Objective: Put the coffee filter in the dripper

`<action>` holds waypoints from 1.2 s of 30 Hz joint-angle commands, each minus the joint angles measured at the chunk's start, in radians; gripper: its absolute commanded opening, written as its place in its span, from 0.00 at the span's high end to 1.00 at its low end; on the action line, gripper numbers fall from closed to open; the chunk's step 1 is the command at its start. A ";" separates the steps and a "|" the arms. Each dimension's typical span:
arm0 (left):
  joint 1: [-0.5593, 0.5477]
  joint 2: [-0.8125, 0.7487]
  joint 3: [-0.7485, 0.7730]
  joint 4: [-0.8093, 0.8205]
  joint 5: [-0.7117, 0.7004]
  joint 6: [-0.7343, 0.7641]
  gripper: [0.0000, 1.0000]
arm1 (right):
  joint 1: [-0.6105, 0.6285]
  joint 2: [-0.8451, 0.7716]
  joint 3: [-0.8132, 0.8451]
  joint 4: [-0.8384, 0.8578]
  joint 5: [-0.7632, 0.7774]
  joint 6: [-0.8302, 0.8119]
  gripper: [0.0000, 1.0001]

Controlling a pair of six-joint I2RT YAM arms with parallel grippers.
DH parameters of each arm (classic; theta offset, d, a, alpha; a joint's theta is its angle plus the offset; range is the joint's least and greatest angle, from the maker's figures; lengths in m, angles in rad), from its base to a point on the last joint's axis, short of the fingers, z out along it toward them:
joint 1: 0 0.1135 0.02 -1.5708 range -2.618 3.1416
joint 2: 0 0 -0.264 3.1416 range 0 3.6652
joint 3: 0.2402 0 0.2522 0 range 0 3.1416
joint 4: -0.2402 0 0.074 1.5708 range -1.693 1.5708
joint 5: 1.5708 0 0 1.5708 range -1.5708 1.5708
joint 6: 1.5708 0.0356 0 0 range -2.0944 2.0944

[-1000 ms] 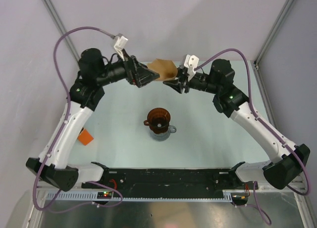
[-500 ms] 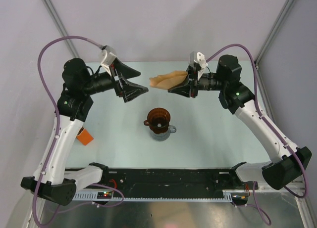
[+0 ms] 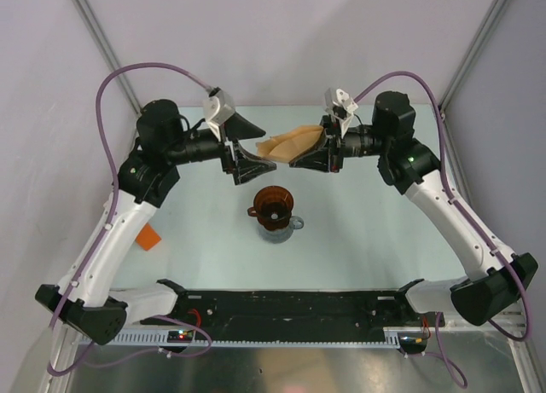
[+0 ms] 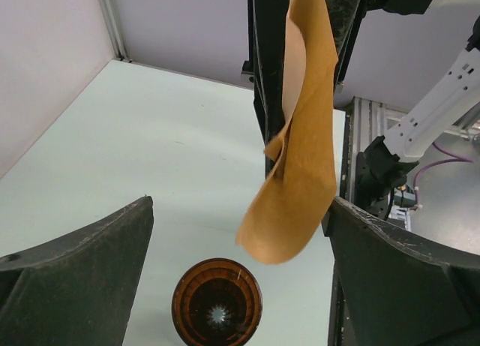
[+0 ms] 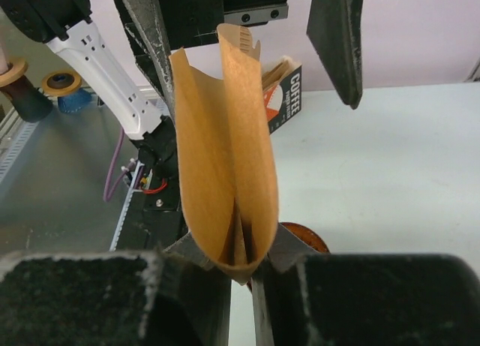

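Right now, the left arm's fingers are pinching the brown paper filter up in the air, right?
No. It is the right arm's fingers that pinch the coffee filter, as the right wrist view shows. The left arm's fingers stand wide open on either side of its free end. The filter is up in the air, as you said.

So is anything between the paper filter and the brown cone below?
Nothing visible. The thin tan paper filter hangs pinched in the right fingers, above the dark reddish-brown plastic cone dripper, whose mouth is empty. The left fingers stand open beside the filter.
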 commanded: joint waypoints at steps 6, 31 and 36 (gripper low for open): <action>-0.067 0.021 0.074 -0.044 -0.041 0.126 0.07 | 0.030 0.032 0.069 -0.155 -0.005 -0.057 0.84; -0.045 0.129 0.169 -0.059 0.088 -0.034 1.00 | -0.030 0.054 0.114 -0.318 -0.037 -0.067 0.45; -0.044 0.130 0.168 -0.058 0.099 -0.036 1.00 | -0.054 0.037 0.104 -0.325 -0.063 -0.074 0.47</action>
